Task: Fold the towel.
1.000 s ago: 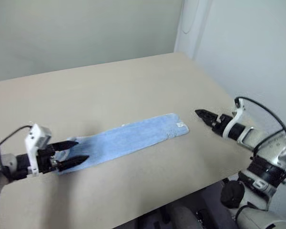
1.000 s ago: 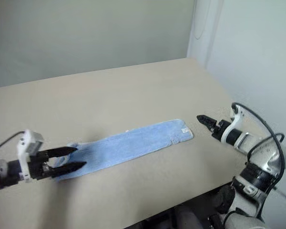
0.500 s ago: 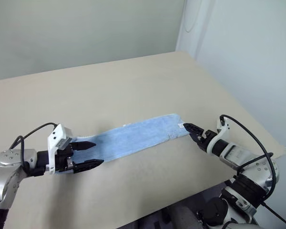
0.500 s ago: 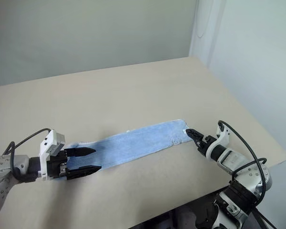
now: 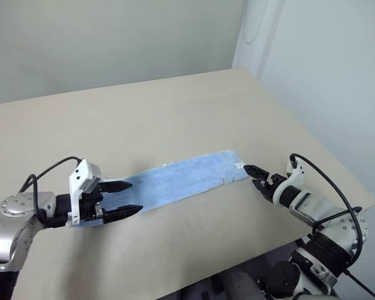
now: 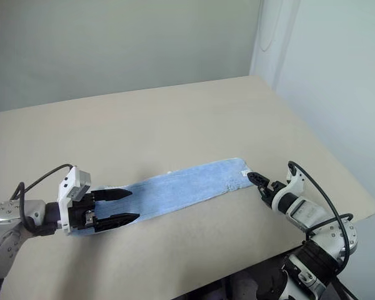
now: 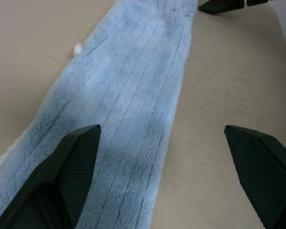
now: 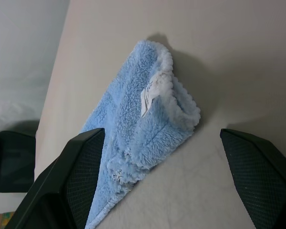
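The towel [image 5: 175,181] is a light blue strip lying flat and lengthwise across the beige table [image 5: 175,106]. Its near end sits under my left gripper [image 5: 133,197], which is open, with one finger above the cloth [image 7: 128,109] and the other finger [image 7: 260,164] over bare table. At the strip's far end, my right gripper [image 5: 249,174] is open and low, its tips just short of the corner. In the right wrist view that end [image 8: 133,133] is thick and fluffy, with a white edge and a small white tag [image 8: 149,95], between the two fingers and apart from both.
The table's right edge [image 5: 312,147] runs close behind my right arm, and its front edge [image 5: 194,278] is near. A pale wall [image 5: 112,44] stands behind the table. Bare tabletop lies beyond the towel toward the wall.
My left gripper has slid to the right over the towel's near end. My right gripper has come down and to the left, up to the towel's far corner, and rolled at the wrist.
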Controlling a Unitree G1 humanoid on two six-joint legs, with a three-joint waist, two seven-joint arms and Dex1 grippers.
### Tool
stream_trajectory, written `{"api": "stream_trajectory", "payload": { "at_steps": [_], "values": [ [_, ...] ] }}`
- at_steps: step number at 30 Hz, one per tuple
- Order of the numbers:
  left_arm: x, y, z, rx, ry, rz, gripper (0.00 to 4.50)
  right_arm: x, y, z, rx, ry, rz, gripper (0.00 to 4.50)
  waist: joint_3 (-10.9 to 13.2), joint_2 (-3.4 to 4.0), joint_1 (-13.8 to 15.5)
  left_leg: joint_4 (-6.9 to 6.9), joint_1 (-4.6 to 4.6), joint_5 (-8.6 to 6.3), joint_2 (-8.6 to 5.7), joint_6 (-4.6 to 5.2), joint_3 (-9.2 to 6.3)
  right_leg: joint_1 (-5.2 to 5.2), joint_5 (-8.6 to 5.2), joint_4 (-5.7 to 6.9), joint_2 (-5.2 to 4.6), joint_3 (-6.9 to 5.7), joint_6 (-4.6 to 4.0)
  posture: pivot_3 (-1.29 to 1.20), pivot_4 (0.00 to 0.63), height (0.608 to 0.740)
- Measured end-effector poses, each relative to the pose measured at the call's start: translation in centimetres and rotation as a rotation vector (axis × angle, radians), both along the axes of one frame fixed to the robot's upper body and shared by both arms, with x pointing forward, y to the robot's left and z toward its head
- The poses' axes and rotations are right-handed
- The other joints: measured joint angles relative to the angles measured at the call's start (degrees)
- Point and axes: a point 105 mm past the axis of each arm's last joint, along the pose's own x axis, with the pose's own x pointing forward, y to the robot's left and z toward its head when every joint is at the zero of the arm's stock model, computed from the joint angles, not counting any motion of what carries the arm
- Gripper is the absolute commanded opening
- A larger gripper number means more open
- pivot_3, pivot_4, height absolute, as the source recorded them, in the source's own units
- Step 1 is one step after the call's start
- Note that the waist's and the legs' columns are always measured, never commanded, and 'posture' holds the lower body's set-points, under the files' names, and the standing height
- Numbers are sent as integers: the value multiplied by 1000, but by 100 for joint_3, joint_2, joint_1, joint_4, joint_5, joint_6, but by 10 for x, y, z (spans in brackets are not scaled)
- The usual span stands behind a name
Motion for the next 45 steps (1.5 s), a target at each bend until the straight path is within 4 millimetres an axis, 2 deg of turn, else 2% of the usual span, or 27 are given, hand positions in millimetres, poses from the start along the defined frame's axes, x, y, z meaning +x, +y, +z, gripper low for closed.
{"api": "stream_trajectory", "payload": {
  "at_steps": [7, 15, 18, 22, 28, 31, 34, 40, 45],
  "values": [
    [3, -6, -1, -1, -4, -12, 4500, 8, 7, -3, 36, 13, 10, 4093, -9, -15, -25, 1, 0, -2, 1, -4, 3, 2, 0, -3, 1, -1, 0, 0, 150, 740],
    [4, -8, 0, -4, -8, -15, 4500, 36, 34, 0, 106, 21, 62, 4093, -8, -20, -173, 2, 7, -3, 18, -3, 12, -2, -6, -68, 1, -69, 11, 0, 150, 740],
    [4, -8, -1, -5, -8, -14, 4500, 41, 43, 2, 107, 21, 88, 4093, -4, -14, -163, 3, 13, 17, 54, 32, 17, -5, -5, -62, 1, -116, 11, 0, 150, 740],
    [4, -9, -2, -8, -10, -6, 4500, 43, 53, 4, 104, 18, 128, 4093, -6, -13, -140, 2, 24, 26, 62, 48, 20, -22, 3, -3, 1, -125, -1, 0, 150, 740],
    [4, -10, -3, -15, -13, -3, 4500, 42, 66, 6, 98, 13, 181, 4093, -17, -5, -64, -7, 24, 9, 62, 38, 18, -24, 16, -3, 0, -124, -23, 0, 150, 740],
    [4, -11, -3, -20, -13, -2, 4500, 42, 72, 5, 93, 16, 194, 3193, -20, -5, -20, 3, 21, 1, 60, 38, 18, -23, 19, -4, -2, -122, -28, 0, 150, 740],
    [4, -11, -3, -20, -13, -2, 4500, 43, 73, 6, 94, 13, 194, 2113, -20, -5, 2, 4, 19, -3, 58, 33, 18, -23, 19, -5, -4, -121, -29, 0, 150, 740],
    [4, -10, -3, -19, -14, -1, 4500, 37, 66, 1, 95, 15, 164, 16, -21, -7, 52, 6, 19, -33, 60, -21, 16, -22, 20, -3, -5, -121, -30, 0, 150, 740],
    [4, -10, -4, -19, -13, 0, 4500, 30, 54, 0, 69, 3, 124, 16, -21, -7, 51, 8, 19, -33, 60, -21, 18, -15, 20, -4, -5, -122, -30, 0, 150, 740]
  ]
}}
